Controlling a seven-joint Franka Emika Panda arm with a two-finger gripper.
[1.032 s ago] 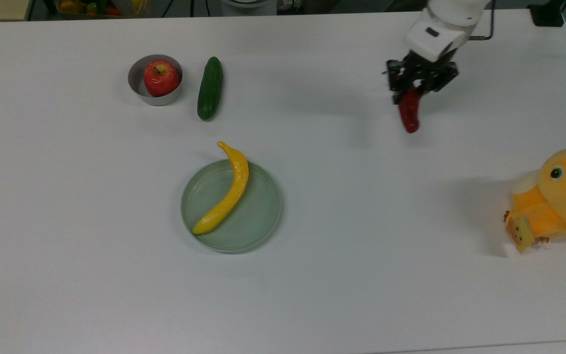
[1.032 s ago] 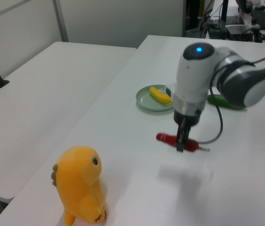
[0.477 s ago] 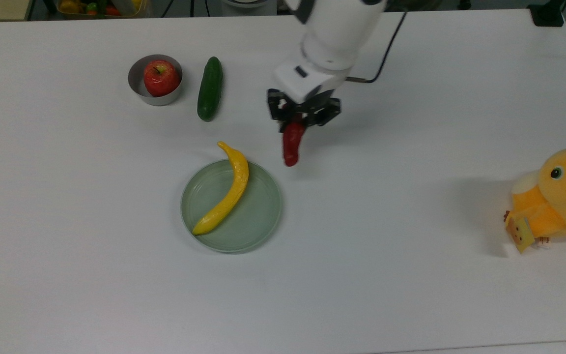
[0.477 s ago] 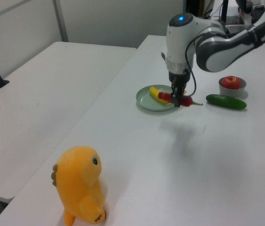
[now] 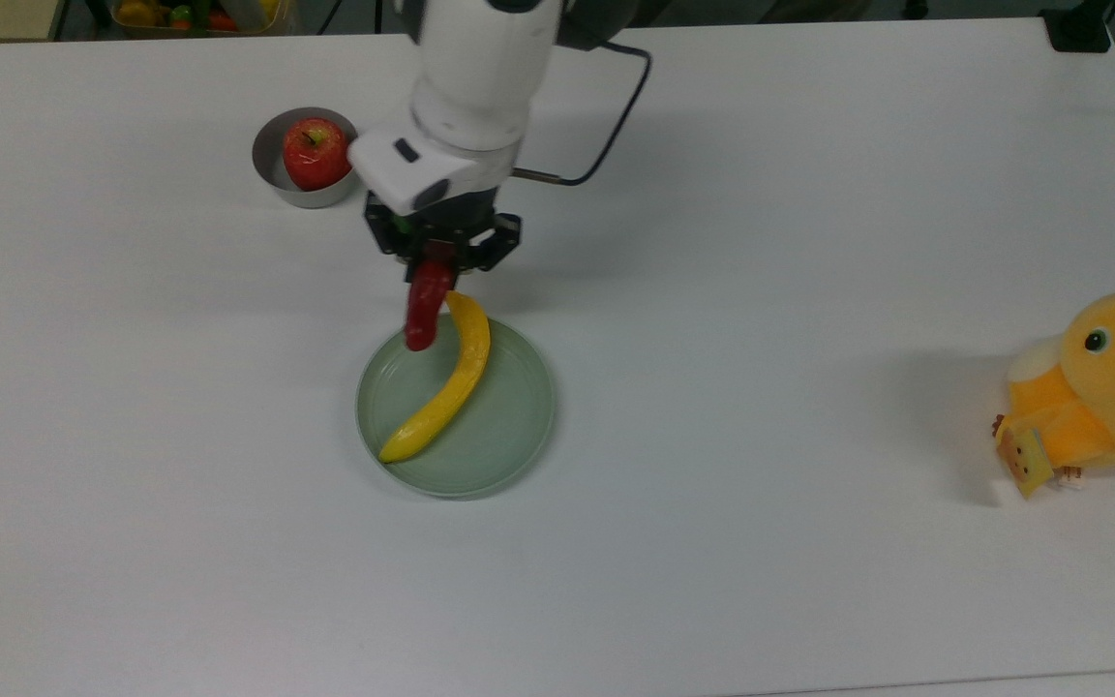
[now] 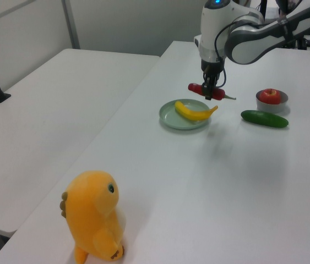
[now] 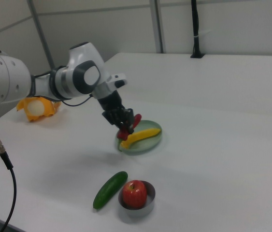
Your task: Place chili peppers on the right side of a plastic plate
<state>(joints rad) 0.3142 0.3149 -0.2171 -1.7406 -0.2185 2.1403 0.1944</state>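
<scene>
Jaws clamp the chili pepper (image 5: 425,307) above the plastic plate (image 5: 509,426) (yellow banana (image 5: 449,382) inside).

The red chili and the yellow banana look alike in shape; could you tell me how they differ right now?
The red chili hangs clamped in the gripper above the plate's edge; the yellow banana lies on the green plate. The chili looks shorter and dark red, the banana longer and yellow. Both are elongated and tapered.
</scene>
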